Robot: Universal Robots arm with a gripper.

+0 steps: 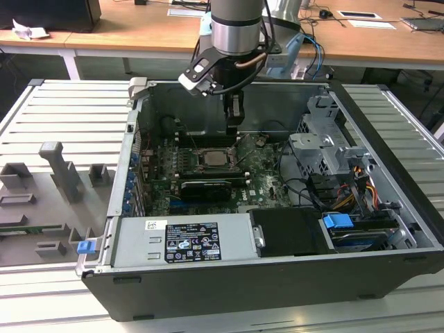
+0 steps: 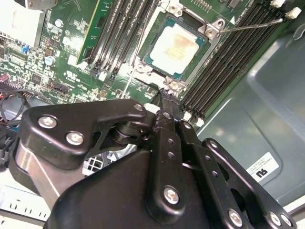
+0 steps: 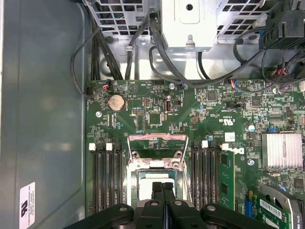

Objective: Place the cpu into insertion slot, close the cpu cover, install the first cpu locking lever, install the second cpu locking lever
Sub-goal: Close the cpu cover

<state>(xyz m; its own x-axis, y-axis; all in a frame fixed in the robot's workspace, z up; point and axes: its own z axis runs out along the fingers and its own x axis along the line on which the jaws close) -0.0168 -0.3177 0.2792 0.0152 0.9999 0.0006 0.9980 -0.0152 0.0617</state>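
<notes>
The cpu (image 2: 178, 43), a pale square chip with a green edge, lies in the insertion slot (image 2: 143, 67), whose grey metal rim frames it on the motherboard. In the first wrist view the cpu (image 3: 148, 187) shows just past my fingertips, and the cpu cover (image 3: 157, 142), a thin metal frame, looks swung open at the slot's far end. A thin wire locking lever (image 2: 252, 23) sticks out from one corner of the slot. My gripper (image 2: 167, 93) is shut with nothing in it, hovering close over the slot's edge. In the exterior view the gripper (image 1: 234, 123) hangs just behind the slot (image 1: 214, 158).
Black memory slots (image 3: 106, 176) flank the socket on both sides. A graphics card (image 1: 206, 189) lies in front of it. Loose cables (image 3: 143, 52) and a drive cage (image 1: 322, 142) crowd the case's right side in the exterior view. The power supply (image 1: 184, 239) fills the front.
</notes>
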